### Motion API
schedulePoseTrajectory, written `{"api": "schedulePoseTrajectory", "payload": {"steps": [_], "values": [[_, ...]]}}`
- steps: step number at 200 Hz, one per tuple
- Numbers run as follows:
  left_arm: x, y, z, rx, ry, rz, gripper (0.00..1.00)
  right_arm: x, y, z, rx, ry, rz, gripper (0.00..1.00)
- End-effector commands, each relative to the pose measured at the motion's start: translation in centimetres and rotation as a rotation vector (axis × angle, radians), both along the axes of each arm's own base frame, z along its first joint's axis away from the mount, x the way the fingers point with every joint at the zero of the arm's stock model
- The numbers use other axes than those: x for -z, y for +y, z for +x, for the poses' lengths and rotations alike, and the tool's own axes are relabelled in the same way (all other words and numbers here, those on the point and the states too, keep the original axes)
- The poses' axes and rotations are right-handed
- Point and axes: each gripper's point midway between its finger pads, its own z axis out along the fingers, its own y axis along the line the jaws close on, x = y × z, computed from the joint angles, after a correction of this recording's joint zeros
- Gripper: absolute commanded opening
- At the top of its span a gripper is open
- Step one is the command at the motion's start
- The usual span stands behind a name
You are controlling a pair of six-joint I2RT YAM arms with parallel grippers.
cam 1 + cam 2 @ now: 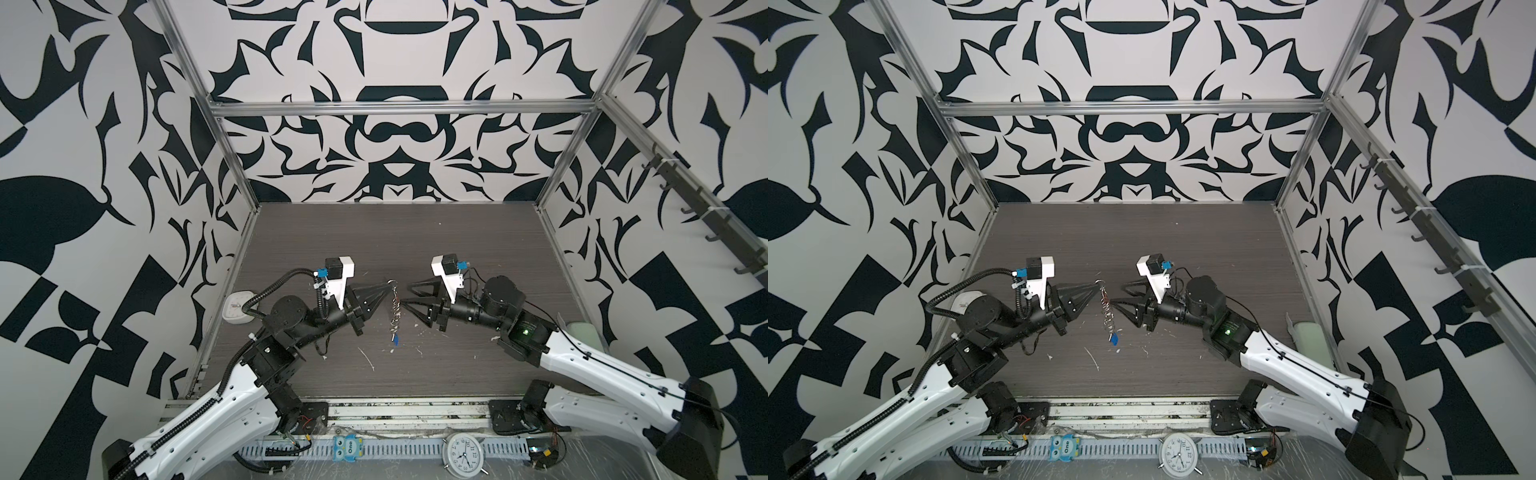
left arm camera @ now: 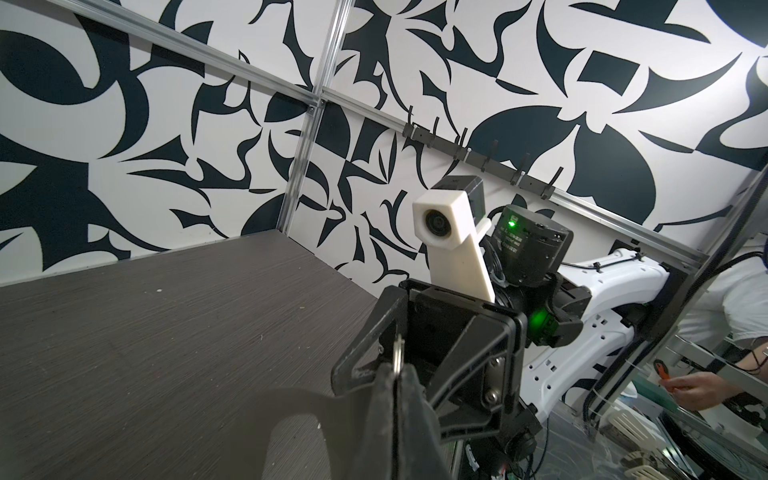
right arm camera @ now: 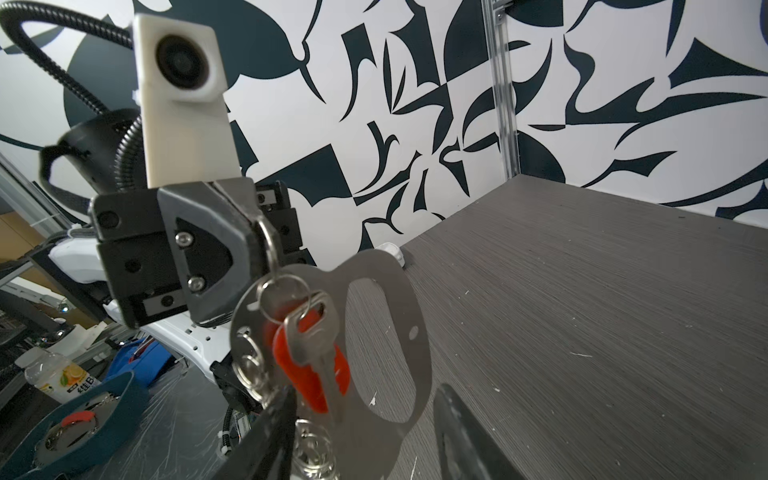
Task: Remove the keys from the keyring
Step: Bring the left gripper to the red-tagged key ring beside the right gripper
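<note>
Hanging from your left claw (image 1: 387,287), which is clamped shut on its top ring, the keyring (image 3: 374,268) dangles above the table (image 1: 374,241) between the arms. Your right claw (image 1: 409,298) stands open just beside it. Unhooking looks like the step in hand. Next, close on the red key (image 3: 316,345) and work it off its clip.

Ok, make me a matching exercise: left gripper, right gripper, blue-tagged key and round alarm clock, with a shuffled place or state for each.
Things:
1. left gripper
2. right gripper
3. blue-tagged key
4. round alarm clock

Places or states:
A. open, beside the hanging bunch
B. lowest on the hanging bunch
C. shut on the top of the keyring
D. off the table, at the near edge

Pairs: 1-C, 2-A, 3-B, 4-D
</note>
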Motion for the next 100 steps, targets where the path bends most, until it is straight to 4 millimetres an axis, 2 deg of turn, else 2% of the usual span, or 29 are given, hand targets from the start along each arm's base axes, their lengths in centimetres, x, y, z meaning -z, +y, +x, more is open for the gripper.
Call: {"api": "schedulePoseTrajectory", "payload": {"steps": [1,66,100], "values": [[-0.7,0.0,-0.2,0.011,-0.021,-0.034,0.00,-3.1,0.2,0.0,0.016,-0.084,0.041,0.57],[-0.4,-0.1,-0.2,0.016,-0.012,-0.029,0.00,-3.7,1.5,-0.3,0.015,-0.127,0.018,0.58],[-0.4,-0.1,-0.4,0.025,-0.015,-0.030,0.00,-3.5,1.4,-0.1,0.036,-0.132,0.006,0.49]]}}
